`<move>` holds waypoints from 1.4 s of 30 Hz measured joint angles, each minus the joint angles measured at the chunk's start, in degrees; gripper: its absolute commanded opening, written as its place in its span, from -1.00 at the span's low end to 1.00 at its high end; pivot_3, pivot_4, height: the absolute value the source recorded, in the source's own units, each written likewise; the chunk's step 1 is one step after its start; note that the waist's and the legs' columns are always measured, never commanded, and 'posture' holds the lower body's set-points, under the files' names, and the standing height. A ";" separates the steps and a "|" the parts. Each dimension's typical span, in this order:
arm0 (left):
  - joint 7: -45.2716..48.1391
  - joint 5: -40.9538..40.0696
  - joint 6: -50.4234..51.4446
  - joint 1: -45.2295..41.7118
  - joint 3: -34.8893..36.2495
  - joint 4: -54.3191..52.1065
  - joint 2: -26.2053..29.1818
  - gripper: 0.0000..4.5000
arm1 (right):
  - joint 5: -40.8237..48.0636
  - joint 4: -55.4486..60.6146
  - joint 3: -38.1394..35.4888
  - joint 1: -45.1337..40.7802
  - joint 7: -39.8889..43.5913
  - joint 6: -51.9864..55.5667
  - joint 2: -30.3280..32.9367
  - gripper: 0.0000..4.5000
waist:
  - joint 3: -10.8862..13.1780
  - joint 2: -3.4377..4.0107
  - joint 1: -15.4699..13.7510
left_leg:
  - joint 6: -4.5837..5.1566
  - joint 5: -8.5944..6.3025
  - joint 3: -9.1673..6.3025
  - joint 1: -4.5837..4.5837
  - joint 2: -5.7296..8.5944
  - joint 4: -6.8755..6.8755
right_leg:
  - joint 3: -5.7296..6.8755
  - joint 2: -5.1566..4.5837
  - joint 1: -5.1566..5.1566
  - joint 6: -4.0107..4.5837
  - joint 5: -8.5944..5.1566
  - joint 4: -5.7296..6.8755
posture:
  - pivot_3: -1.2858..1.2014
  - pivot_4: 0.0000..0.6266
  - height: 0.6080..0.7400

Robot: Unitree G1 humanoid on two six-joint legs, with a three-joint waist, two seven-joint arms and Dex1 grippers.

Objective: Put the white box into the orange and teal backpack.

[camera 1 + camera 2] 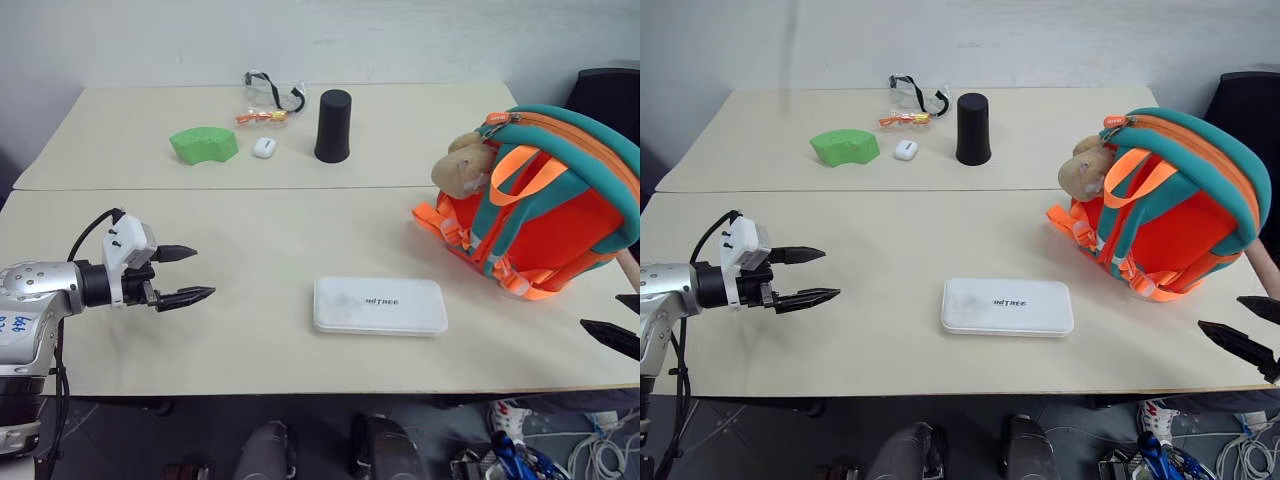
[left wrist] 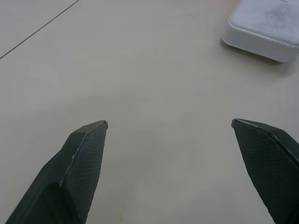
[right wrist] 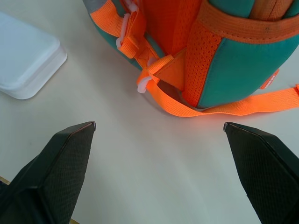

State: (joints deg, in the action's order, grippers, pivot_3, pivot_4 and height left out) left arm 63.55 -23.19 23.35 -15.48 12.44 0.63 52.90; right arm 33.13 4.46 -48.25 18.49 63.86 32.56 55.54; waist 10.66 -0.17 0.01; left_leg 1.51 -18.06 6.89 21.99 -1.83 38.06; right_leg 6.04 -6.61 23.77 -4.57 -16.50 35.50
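box [image 1: 380,305] lain flat on table [image 1: 250,340], near front edge | backpack [image 1: 545,205] stood right of and behind box, apart | cup [image 1: 333,126] set far behind box | wedge [image 1: 204,144] and small case [image 1: 264,148] placed left of cup

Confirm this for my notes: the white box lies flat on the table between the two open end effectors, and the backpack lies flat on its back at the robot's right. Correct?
Not quite. The backpack stands upright, not flat on its back; the right eye view shows it. The rest holds: the white box lies flat on the table between the open left end effector and right end effector.
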 measured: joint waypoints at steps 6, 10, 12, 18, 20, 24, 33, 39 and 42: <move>0.18 0.11 -0.13 0.14 -0.02 -0.07 0.00 0.99 | 0.00 -0.02 0.00 -0.07 0.07 0.00 0.00 1.00 | 0.00 0.00 0.00 | 0.00 0.01 0.01 -0.02 0.00 0.01 | -0.01 0.00 0.00 0.00 0.00 0.03 | 0.03 -0.52 1.00; 0.18 0.15 -0.02 0.18 -0.02 -0.07 0.00 0.99 | -0.01 -0.02 0.00 -0.04 0.12 -0.01 0.00 1.00 | 0.00 0.00 0.00 | 0.00 0.01 0.01 -0.02 0.00 0.01 | -0.02 0.00 0.00 0.00 0.00 0.03 | 0.03 -0.52 1.00; 0.17 0.23 -0.03 0.38 -0.02 -0.08 0.00 0.99 | -0.01 -0.07 0.00 -0.06 0.14 -0.02 0.00 1.00 | 0.00 0.00 0.03 | 0.00 0.01 0.01 -0.02 0.00 0.01 | -0.02 0.00 0.00 0.00 0.00 0.03 | 0.03 -0.52 1.00; -0.20 0.49 -0.05 0.40 -0.02 -0.09 0.00 0.99 | -0.41 -0.46 0.00 -0.22 0.27 -0.16 0.00 1.00 | 0.00 0.00 -0.01 | 0.00 0.02 0.02 -0.03 0.01 0.01 | -0.02 0.00 -0.01 0.00 0.00 0.04 | 0.03 -0.52 1.00; -0.27 0.54 -0.06 0.41 -0.02 -0.09 0.00 0.99 | -0.42 -0.54 0.00 -0.31 0.32 -0.19 0.00 1.00 | 0.00 0.00 0.01 | 0.00 0.02 0.02 -0.03 0.01 0.02 | -0.02 0.00 -0.01 0.00 0.00 0.04 | 0.03 -0.52 1.00; -0.51 0.57 -0.05 0.40 -0.02 -0.09 0.00 0.99 | -0.45 -0.56 0.01 -0.47 0.39 -0.38 0.00 1.00 | 0.00 0.00 0.02 | 0.00 0.02 0.02 -0.03 0.01 0.02 | -0.03 0.00 -0.01 0.00 0.00 0.05 | 0.03 -0.52 1.00; 1.61 -1.30 1.63 0.38 -2.47 -4.71 -0.40 0.02 | 3.97 10.34 2.71 0.16 2.94 2.55 0.00 -0.22 | 0.00 -0.01 0.02 | -0.01 0.03 0.02 -0.12 -0.01 0.02 | -0.04 0.01 -0.08 0.00 0.00 0.08 | 0.03 -0.52 1.00; 2.87 1.69 -0.76 -4.09 -12.03 -4.15 -4.89 -0.85 | 4.72 15.81 16.71 -5.46 2.95 2.34 -0.04 -1.00 | 0.02 -0.05 -0.22 | -0.01 0.02 0.02 -0.25 0.03 0.05 | -0.06 0.01 -0.20 0.00 0.00 0.08 | 0.03 -0.52 1.00; 3.11 4.25 -2.69 -8.15 -16.39 -1.92 -8.04 -0.99 | 2.29 14.70 24.48 -9.89 3.33 0.66 -0.04 -1.00 | 0.01 -0.06 -0.40 | 0.01 0.03 0.07 -0.24 0.06 0.09 | -0.06 0.03 -0.19 0.00 0.00 0.08 | 0.03 -0.52 1.00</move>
State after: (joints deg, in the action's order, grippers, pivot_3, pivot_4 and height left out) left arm 66.66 -18.94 20.65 -23.63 -3.95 -1.28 44.86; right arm 35.41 19.16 -23.78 8.61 67.19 33.23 55.51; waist 10.67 -0.24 -0.40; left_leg 1.51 -18.03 6.96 21.75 -1.77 38.15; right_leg 5.99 -6.58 23.58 -4.57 -16.50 35.59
